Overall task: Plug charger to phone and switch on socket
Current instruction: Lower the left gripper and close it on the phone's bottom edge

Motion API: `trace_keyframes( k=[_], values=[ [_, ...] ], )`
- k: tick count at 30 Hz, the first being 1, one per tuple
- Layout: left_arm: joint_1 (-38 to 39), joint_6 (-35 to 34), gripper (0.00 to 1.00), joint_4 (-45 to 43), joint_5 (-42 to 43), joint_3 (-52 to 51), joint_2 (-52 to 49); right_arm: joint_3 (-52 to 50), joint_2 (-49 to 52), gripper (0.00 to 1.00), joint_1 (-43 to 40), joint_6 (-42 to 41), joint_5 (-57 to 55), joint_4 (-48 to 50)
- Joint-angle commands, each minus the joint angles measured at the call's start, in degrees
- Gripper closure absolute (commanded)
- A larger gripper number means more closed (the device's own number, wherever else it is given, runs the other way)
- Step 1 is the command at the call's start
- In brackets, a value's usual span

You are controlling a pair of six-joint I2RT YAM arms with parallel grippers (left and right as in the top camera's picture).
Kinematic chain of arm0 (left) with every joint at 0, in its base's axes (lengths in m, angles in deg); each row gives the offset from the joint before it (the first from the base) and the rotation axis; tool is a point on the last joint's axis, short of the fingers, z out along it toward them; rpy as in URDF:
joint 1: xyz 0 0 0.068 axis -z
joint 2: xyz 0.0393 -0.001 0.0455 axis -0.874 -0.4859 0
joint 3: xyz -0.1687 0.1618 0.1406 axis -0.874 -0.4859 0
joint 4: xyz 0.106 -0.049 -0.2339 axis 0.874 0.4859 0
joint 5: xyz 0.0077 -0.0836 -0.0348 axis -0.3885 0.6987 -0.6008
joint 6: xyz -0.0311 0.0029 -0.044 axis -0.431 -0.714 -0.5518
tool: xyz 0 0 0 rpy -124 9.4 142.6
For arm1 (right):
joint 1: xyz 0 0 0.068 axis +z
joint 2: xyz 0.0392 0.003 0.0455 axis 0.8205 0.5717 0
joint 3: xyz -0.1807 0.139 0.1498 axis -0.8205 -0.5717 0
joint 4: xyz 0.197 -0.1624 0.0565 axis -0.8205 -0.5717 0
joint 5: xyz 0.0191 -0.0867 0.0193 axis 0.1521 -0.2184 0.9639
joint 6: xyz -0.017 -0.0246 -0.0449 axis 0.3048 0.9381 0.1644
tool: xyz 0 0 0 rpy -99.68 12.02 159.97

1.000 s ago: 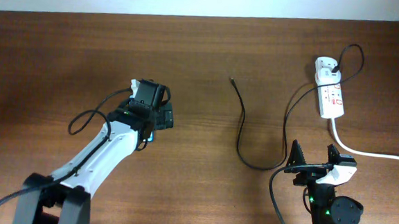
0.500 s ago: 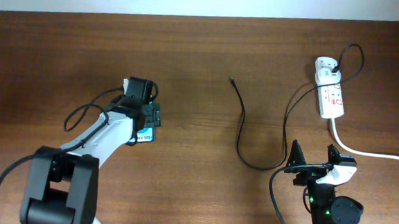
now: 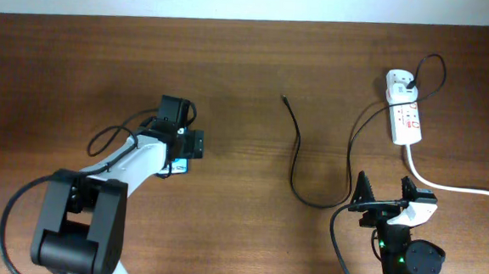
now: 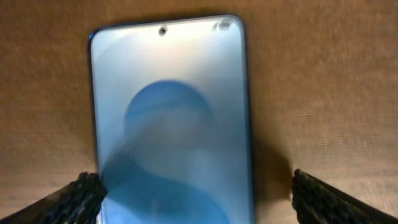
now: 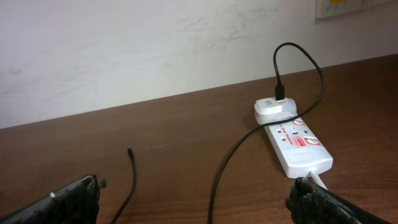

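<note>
The phone (image 4: 171, 112) lies flat on the table with its blue screen up and fills the left wrist view. From overhead only a blue corner (image 3: 180, 165) shows under the arm. My left gripper (image 3: 184, 143) is open, with a finger on each side of the phone's near end (image 4: 199, 196). The charger is a thin black cable (image 3: 294, 157) with its free plug tip (image 3: 283, 97) on the table. Its other end sits in an adapter (image 3: 399, 78) in the white socket (image 3: 406, 117). My right gripper (image 3: 385, 201) is open and empty (image 5: 196, 208), well short of the socket (image 5: 295, 143).
The socket's thick white cord (image 3: 462, 189) runs off the right edge. The black cable (image 3: 317, 203) loops near my right gripper. A pale wall (image 5: 155, 43) stands behind the table's far edge.
My left arm has swung and its gripper has shifted a little over the phone. The right arm, cable and socket have not moved.
</note>
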Motion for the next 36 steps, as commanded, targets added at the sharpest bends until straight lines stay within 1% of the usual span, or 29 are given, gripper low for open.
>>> trace_keyframes(
  k=[1, 9, 12, 15, 20, 27, 28, 30, 33, 34, 36],
  values=[
    [-0.3, 0.7, 0.01, 0.1, -0.1, 0.5, -2.6, -0.3, -0.5, 0.02, 0.6, 0.5, -0.3, -0.4],
    [-0.2, 0.7, 0.01, 1.0, -0.9, 1.7, -1.9, -0.3, -0.5, 0.02, 0.6, 0.5, -0.3, -0.4],
    [-0.2, 3.1, 0.01, 2.1, -1.0, 2.5, 0.1, -0.3, -0.5, 0.02, 0.6, 0.5, -0.3, -0.4],
    [-0.2, 3.8, 0.01, 2.9, -2.6, 2.5, 1.6, -0.3, -0.5, 0.02, 0.6, 0.5, -0.3, -0.4],
    [-0.3, 4.8, 0.01, 3.7, -5.4, 2.5, 1.7, -0.3, -0.5, 0.01, 0.6, 0.5, -0.3, -0.4],
    [-0.4, 4.7, 0.01, 3.4, -5.2, 1.7, 0.7, -0.3, -0.5, 0.02, 0.6, 0.5, -0.3, -0.4],
    [-0.8, 4.7, 0.01, 3.4, -4.8, 1.5, 0.1, -0.3, -0.5, 0.02, 0.6, 0.5, -0.3, -0.4],
    [-3.0, 4.7, 0.01, 3.2, 1.3, 1.5, -1.9, -0.3, -0.5, 0.02, 0.6, 0.5, -0.3, -0.4],
    [-5.6, 4.7, 0.01, 3.4, 8.2, 1.5, -2.6, -0.3, -0.5, 0.02, 0.6, 0.5, -0.3, -0.4],
    [-6.0, 4.7, 0.01, 3.6, 9.9, 1.5, -2.7, -0.3, -0.5, 0.02, 0.6, 0.5, -0.3, -0.4],
    [-6.2, 4.7, 0.01, 3.8, 10.5, 1.4, -3.0, -0.3, -0.5, 0.02, 0.6, 0.5, -0.3, -0.4]
  ],
)
